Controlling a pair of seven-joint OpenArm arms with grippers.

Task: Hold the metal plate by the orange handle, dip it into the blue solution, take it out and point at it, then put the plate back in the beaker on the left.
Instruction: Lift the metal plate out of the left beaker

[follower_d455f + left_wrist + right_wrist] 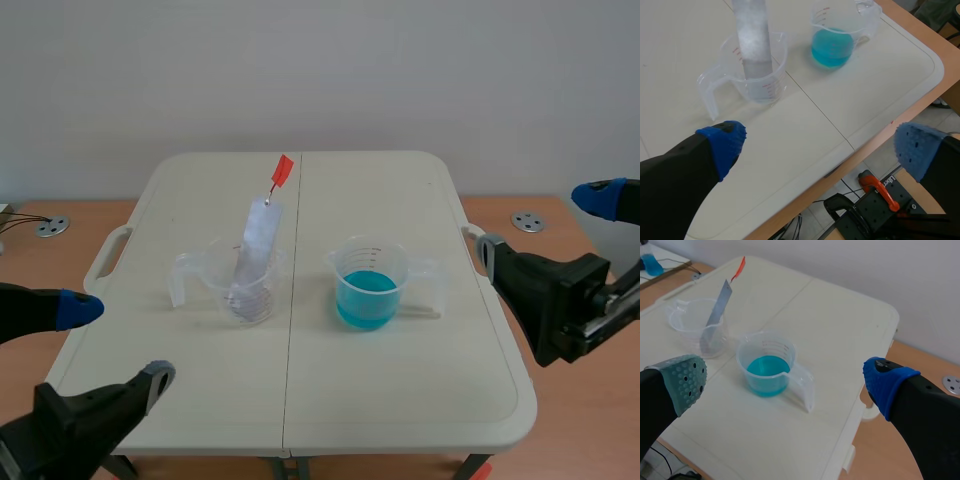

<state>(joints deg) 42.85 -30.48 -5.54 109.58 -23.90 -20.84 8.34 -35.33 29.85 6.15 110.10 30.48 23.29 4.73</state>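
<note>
Off-white plastic counter (pixel 400 200), matte, rounded corners, one seam down the middle, fills the centre of the scene frame. Two clear plastic beakers with printed scale marks, a pour spout and a side handle each. The left beaker (pixel 215 272), left of centre, holds one metal plate (pixel 255 250): a flat, thin, dull silver strip that stands in it, leaning on the rim and tilted toward the upper right. One orange handle (pixel 283 170), a small flat tag, sits at the plate's upper end, clear above the beaker. The right beaker (pixel 372 255), right of centre and well apart from the first, is about half full of blue solution (pixel 367 298), translucent turquoise. The left pincer (pixel 122 342), lower left of the frame, is spread wide with nothing in it, over the counter's near left corner and short of the left beaker. The right pincer (pixel 545 223), at the right edge, is also spread wide with nothing in it, off the counter's right side. Right pincer pads (pixel 687 377) are soft and dotted, one grey-green, one blue. Two small round metal discs (pixel 50 227) lie on the brown wood surface beside the counter, one at each side.
</note>
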